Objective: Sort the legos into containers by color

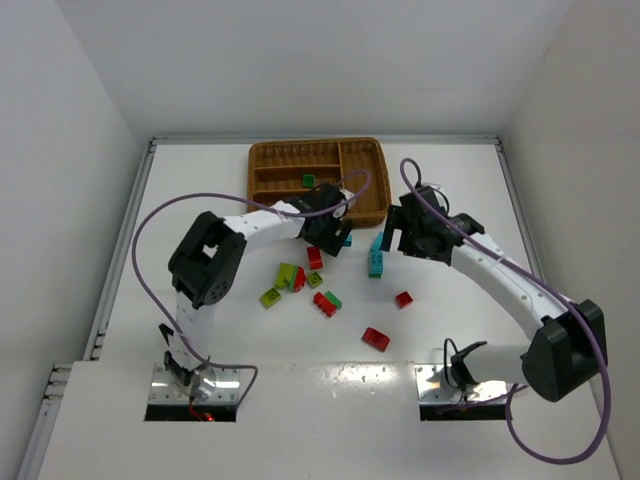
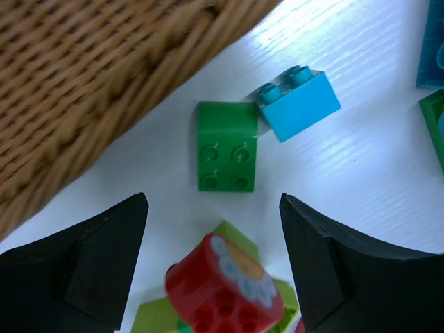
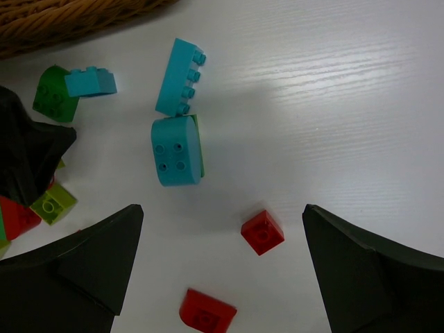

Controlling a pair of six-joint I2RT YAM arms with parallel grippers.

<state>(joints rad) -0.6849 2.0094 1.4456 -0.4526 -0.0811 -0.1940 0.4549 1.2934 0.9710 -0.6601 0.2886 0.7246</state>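
The wicker tray (image 1: 315, 148) stands at the back of the table, with one dark green lego (image 1: 308, 181) in a middle slot. My left gripper (image 1: 328, 240) hovers open just in front of the tray. A blurred red rounded lego (image 2: 225, 288) lies between its jaws, touching neither, on lime pieces. Beyond them sit a dark green brick (image 2: 225, 146) and a small cyan brick (image 2: 298, 103). My right gripper (image 3: 223, 208) is open over a small red brick (image 3: 262, 232) and a second red piece (image 3: 207, 311). A rounded cyan lego (image 3: 177, 151) and a long cyan one (image 3: 180, 76) lie ahead of it.
Lime bricks (image 1: 285, 275) and a red-and-green pair (image 1: 326, 302) lie scattered left of centre. Another red brick (image 1: 376, 339) sits nearer the arm bases. The tray's woven wall (image 2: 83, 83) is close on the left gripper's left. White walls enclose the table.
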